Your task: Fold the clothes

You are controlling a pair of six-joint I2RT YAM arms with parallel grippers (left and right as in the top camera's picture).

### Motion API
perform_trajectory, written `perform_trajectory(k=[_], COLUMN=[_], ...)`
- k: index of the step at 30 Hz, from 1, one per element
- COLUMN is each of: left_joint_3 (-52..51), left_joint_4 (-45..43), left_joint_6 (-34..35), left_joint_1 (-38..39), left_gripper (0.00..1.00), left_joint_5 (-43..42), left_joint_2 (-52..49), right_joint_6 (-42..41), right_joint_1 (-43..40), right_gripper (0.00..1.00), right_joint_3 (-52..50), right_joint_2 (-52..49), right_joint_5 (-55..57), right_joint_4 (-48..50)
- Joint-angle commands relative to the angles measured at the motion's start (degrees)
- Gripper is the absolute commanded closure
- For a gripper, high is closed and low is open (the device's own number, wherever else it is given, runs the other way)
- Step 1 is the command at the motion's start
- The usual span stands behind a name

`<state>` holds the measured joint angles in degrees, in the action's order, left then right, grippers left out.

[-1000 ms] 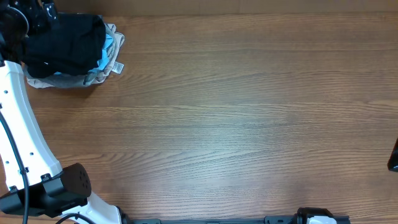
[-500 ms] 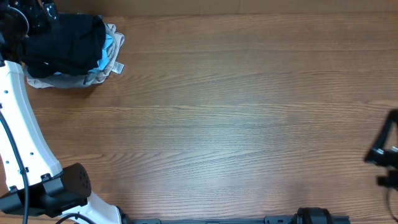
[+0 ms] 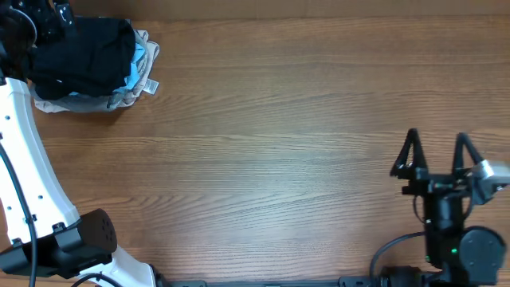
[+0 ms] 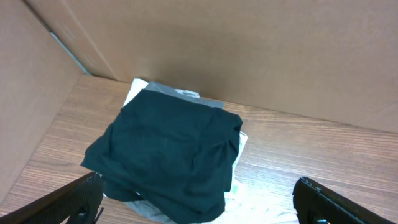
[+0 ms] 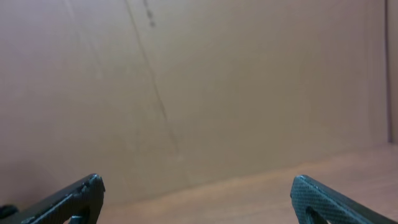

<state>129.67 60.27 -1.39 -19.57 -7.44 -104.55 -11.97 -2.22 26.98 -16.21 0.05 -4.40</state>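
The clothes (image 3: 88, 64) lie in a folded pile at the table's far-left corner, with a black shirt (image 4: 168, 152) on top and light-blue and beige layers (image 3: 142, 62) showing at its right side. A small white tag (image 3: 150, 86) sticks out at the pile's lower right. In the left wrist view my left gripper (image 4: 198, 182) hangs open above the pile's near edge, touching nothing. My right gripper (image 3: 437, 151) stands open over bare wood at the lower right, far from the pile. Between its jaws the right gripper (image 5: 196, 181) holds nothing.
A brown cardboard wall (image 4: 249, 50) stands behind and to the left of the pile. The white left arm (image 3: 24, 159) runs along the table's left edge. The right arm's base (image 3: 454, 247) sits at the front right. The wooden table (image 3: 263, 151) spreads between them.
The right arm has come in from the right edge and now stands over the table's lower right with its jaws open. The left arm and the pile have not moved.
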Motion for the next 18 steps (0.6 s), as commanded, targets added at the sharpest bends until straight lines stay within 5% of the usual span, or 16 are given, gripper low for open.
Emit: perform_trajectory(k=[1,18], left_joint_3=[-0.17,-0.17], left_joint_4=[-0.04,-0.04], left_joint_6=[0.96,0.96], left_joint_1=[0.07,0.07], left_gripper=[0.00,0.00], left_joint_5=[0.00,0.00], left_joint_2=[-0.24,-0.24], right_joint_6=[0.02,0.00], right_joint_1=[-0.15,-0.15], right_gripper=[0.00,0.00], right_joint_3=[-7.26,-20.39], right_joint_2=[4.59,16.06], right_joint_5=[-1.95,-2.12], right_joint_4=[2.80,2.95])
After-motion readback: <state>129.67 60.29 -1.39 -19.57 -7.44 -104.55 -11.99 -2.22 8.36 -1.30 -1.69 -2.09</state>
